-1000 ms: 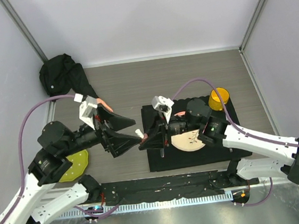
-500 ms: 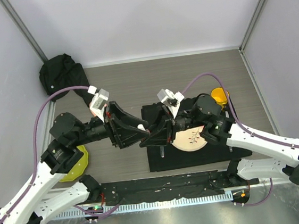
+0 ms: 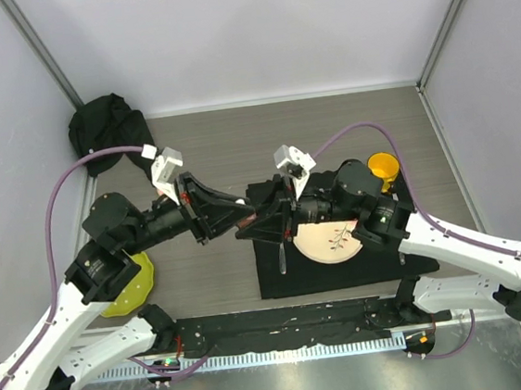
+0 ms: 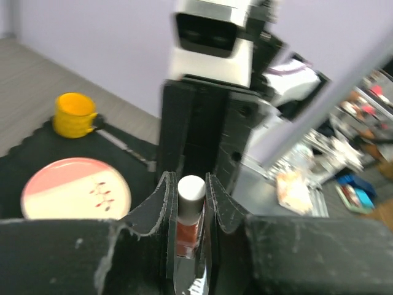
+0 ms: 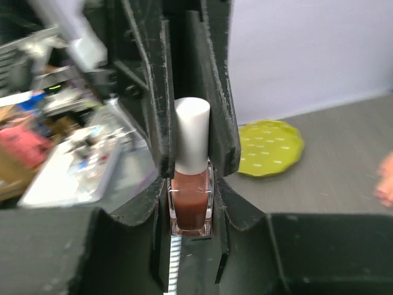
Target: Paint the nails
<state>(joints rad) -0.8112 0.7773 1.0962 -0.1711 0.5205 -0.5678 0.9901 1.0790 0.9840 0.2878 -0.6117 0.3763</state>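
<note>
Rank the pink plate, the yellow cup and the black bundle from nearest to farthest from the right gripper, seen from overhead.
1. Pink plate, just right of the right gripper in the picture.
2. Yellow cup, farther right, toward the back.
3. Black bundle, far-left back corner.

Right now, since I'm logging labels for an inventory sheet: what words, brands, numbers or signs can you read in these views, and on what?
No text can be read in any view.
polish bottle: no label shows on it.
pink plate: only a twig drawing, no lettering.
yellow mug: plain.
green plate: pale dots only.
background clutter: too blurred to read.
</note>
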